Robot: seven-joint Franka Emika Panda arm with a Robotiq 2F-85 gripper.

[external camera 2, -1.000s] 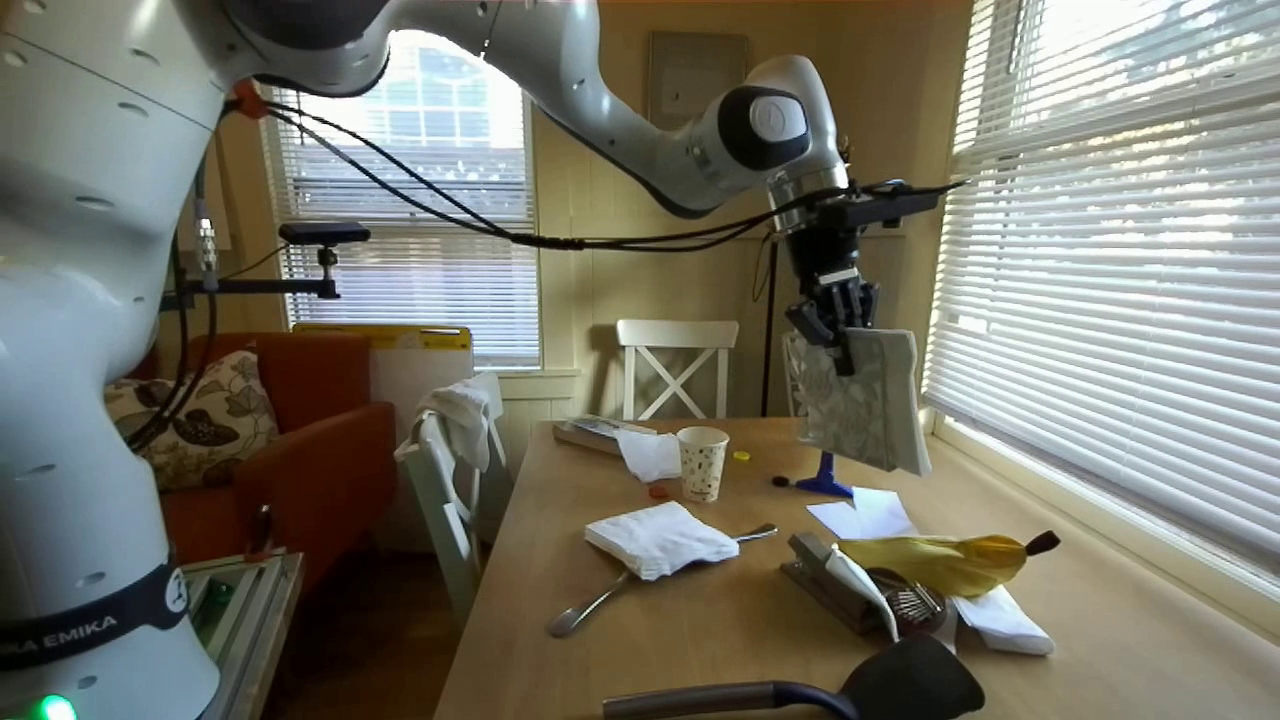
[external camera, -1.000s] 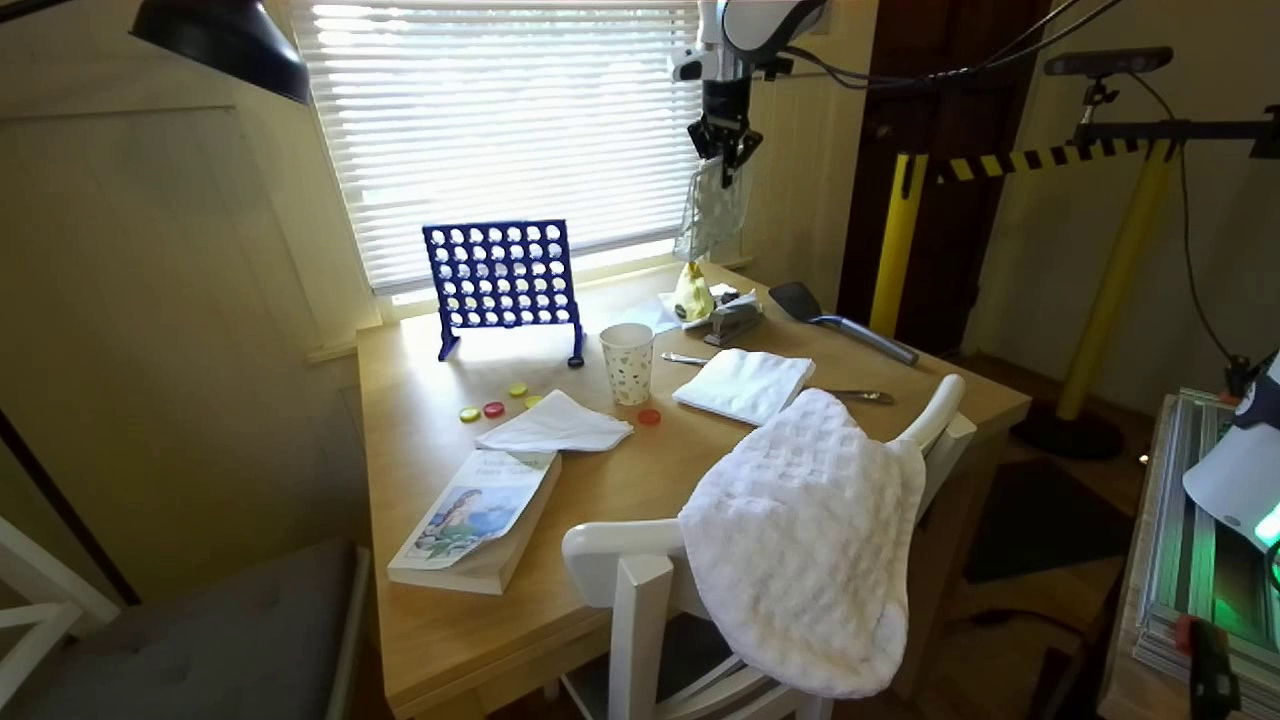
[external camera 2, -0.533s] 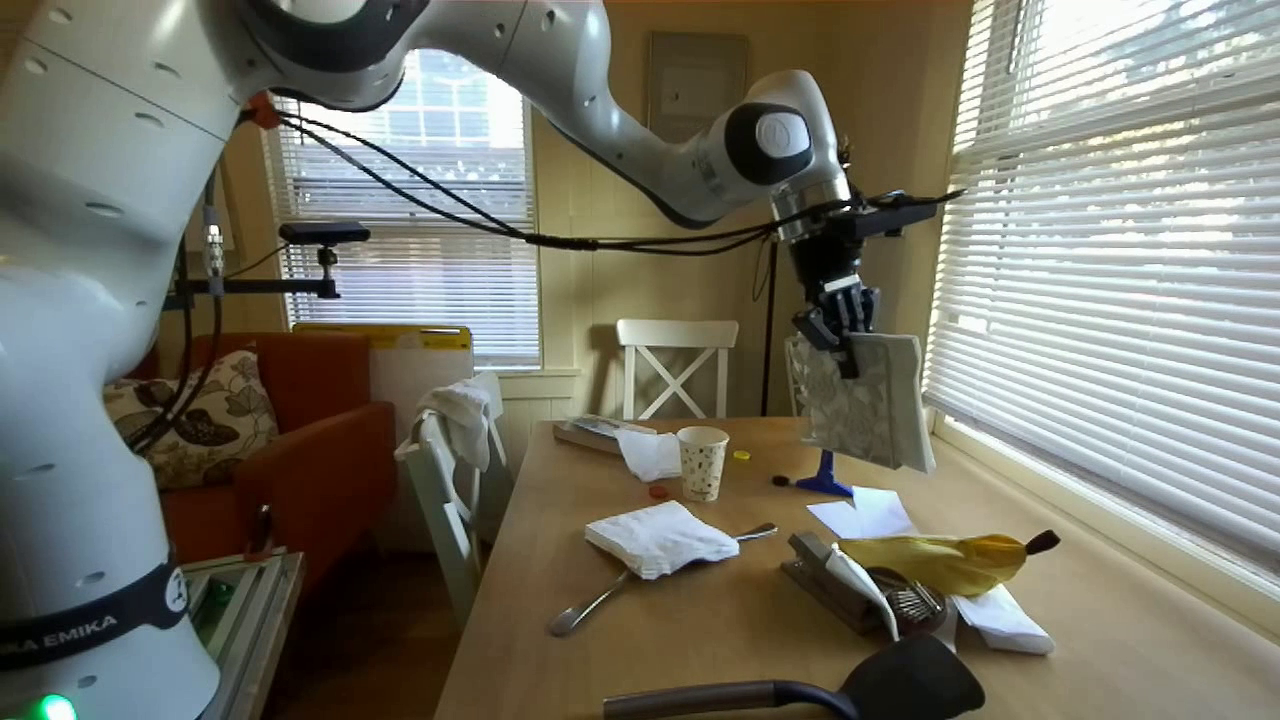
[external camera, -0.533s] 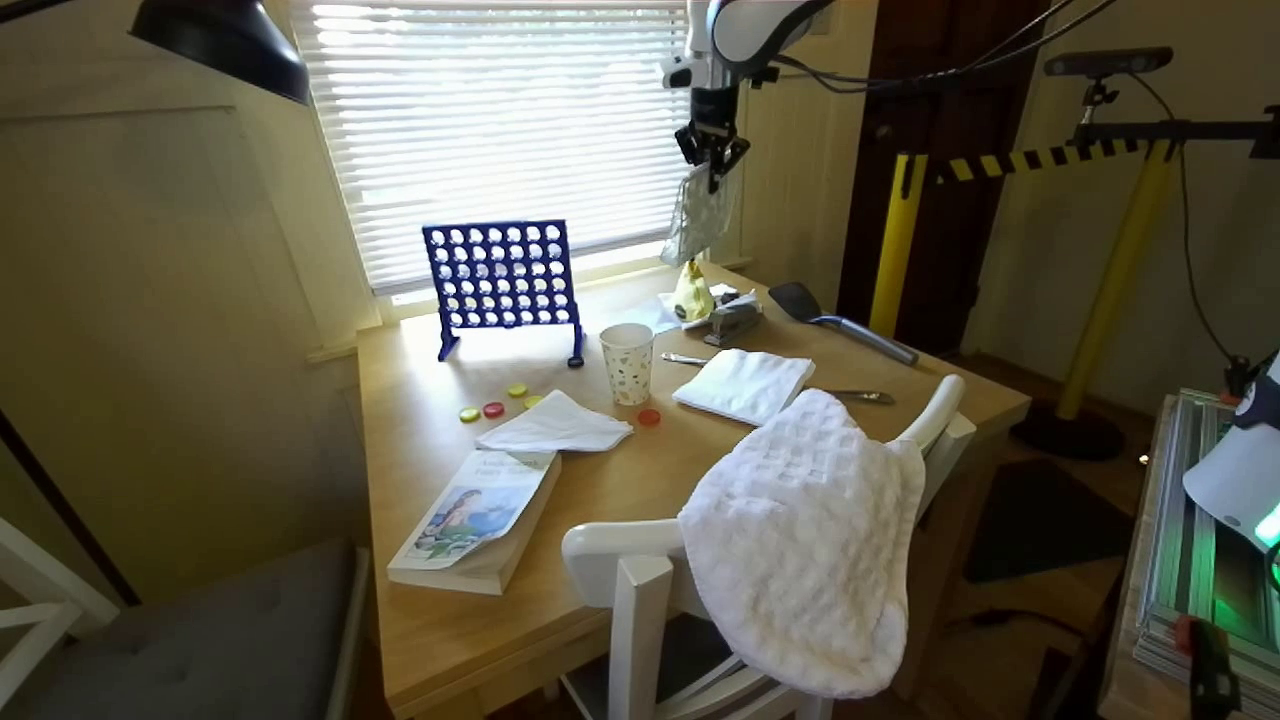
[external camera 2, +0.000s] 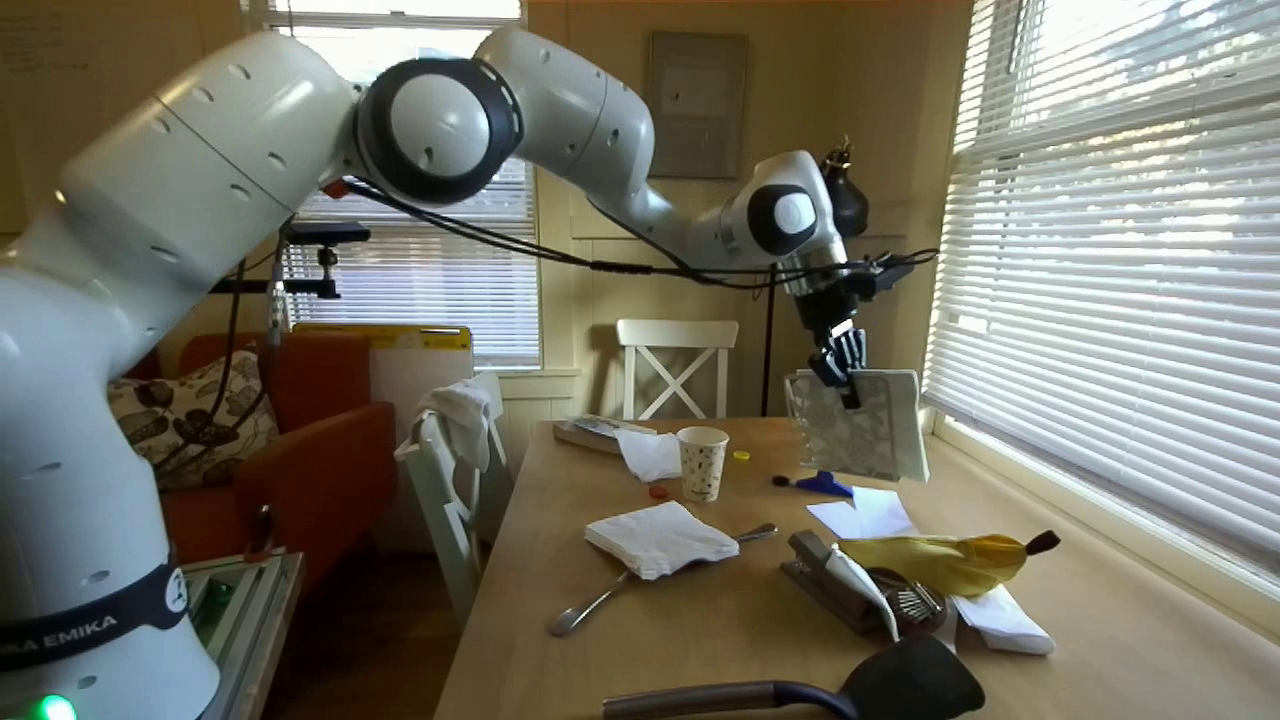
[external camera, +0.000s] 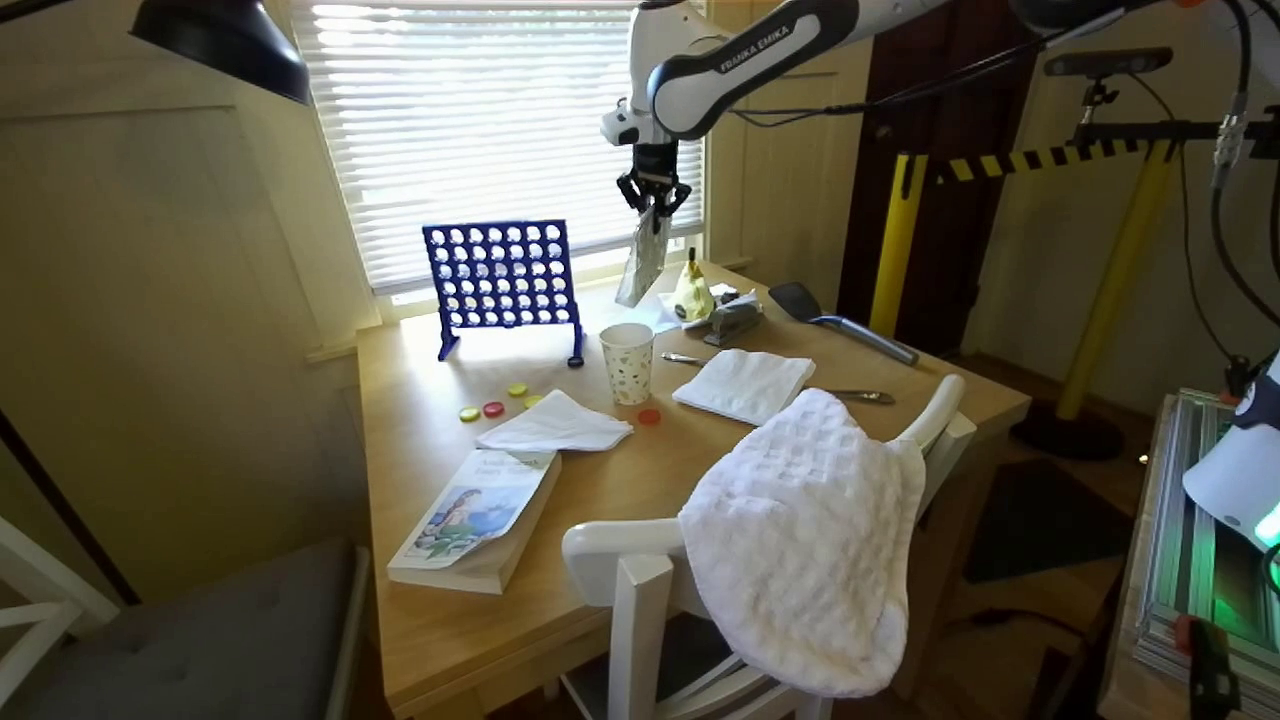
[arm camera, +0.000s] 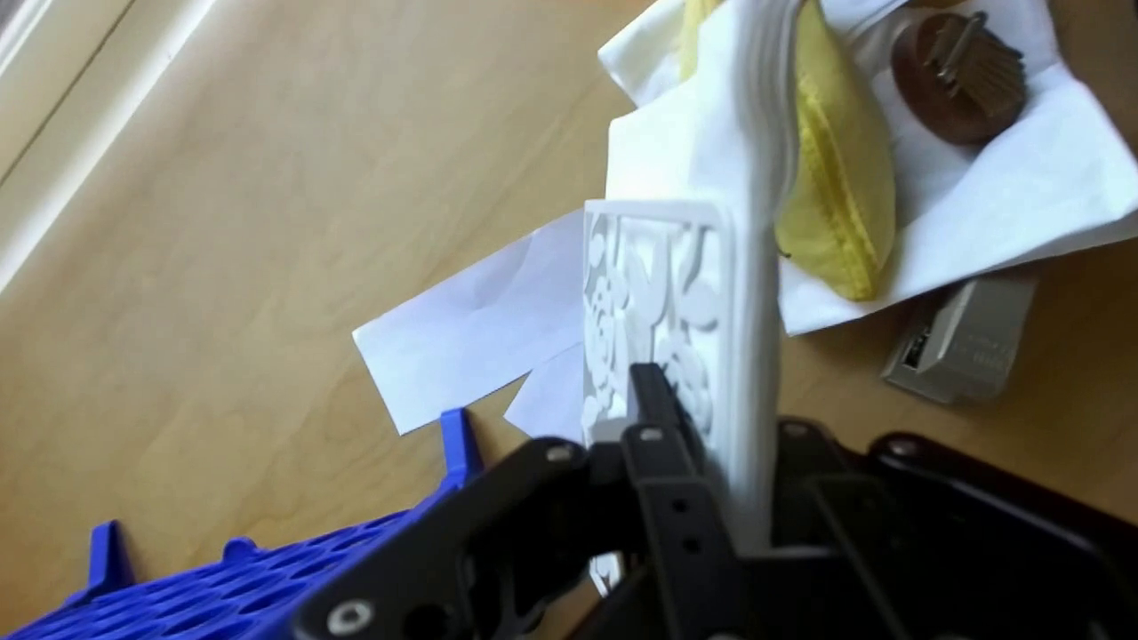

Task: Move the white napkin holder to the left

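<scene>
Currently clasping the white napkin holder (external camera: 645, 262) in the gripper (external camera: 655, 217), above the far side of the table (external camera: 620, 510), right of the blue grid game (external camera: 504, 278) in an exterior view; may topple that game if swung low and left, or shed napkins (arm camera: 742, 133) if tilted

arm (external camera 2: 575, 115): glossy white, dark joint rings (external camera 2: 374, 135) | strip (external camera: 757, 56): black, white-lettered FRANKA EMIKA | cables (external camera 2: 620, 267): black, bundled | gripper (arm camera: 722, 416): black, silver screws (arm camera: 349, 617) | base (external camera 2: 95, 540): white, green light (external camera 2: 57, 708), beyond left edge of tabletop (external camera 2: 700, 630) in an exterior view
</scene>
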